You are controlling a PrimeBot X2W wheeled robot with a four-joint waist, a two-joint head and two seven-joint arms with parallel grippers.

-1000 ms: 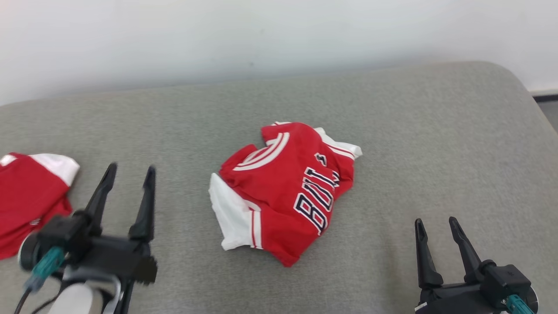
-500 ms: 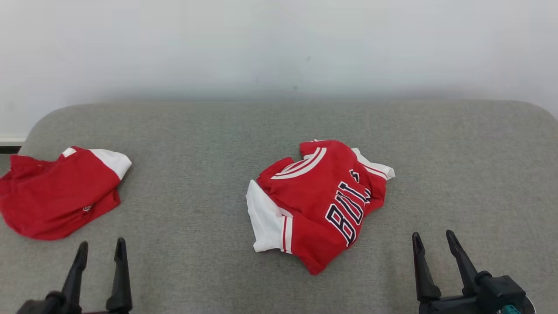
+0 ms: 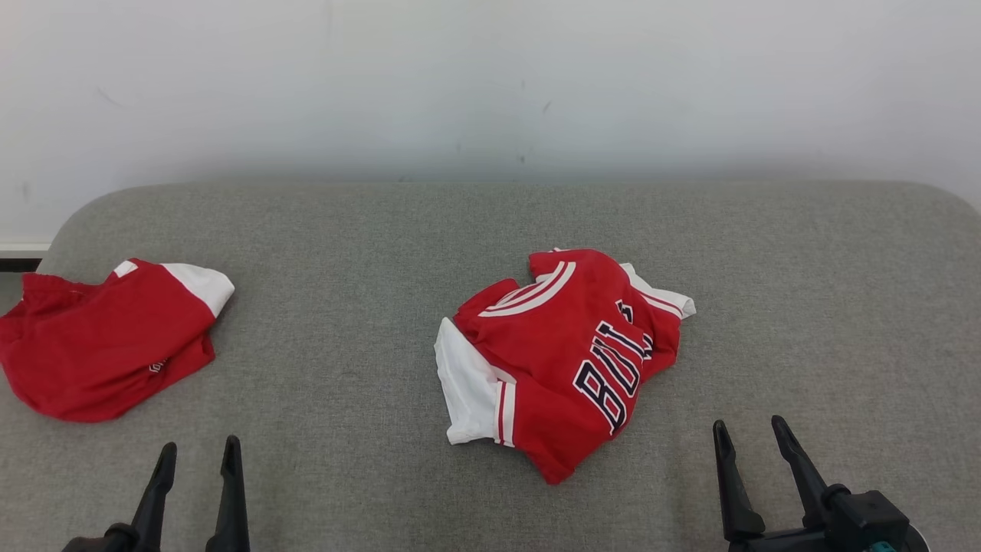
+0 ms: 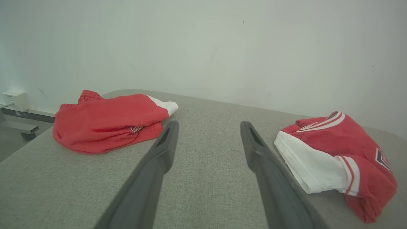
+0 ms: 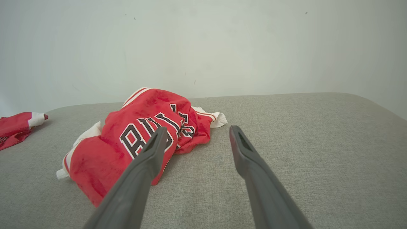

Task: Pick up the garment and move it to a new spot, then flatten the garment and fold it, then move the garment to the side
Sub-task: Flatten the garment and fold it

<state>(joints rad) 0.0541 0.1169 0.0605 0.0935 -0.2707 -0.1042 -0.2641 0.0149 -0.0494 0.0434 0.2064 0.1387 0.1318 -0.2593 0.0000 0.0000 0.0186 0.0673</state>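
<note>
Head view | garment (image 3: pixel 567 360) apart, between left gripper (image 3: pixel 199 446), right gripper (image 3: pixel 748 423) | jaws spread

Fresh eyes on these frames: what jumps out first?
The crumpled red jersey with dark lettering and white sleeves, lying midway across the grey padded surface. Then a second red garment, bunched near its left edge. The left gripper and right gripper sit open at the near edge, touching nothing.

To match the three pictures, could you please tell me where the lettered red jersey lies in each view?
Head view: jersey at centre, slightly right.
Left wrist view: at the right edge.
Right wrist view: left of centre.
Shared landmark: the other red garment, left of the jersey in every view.
</note>
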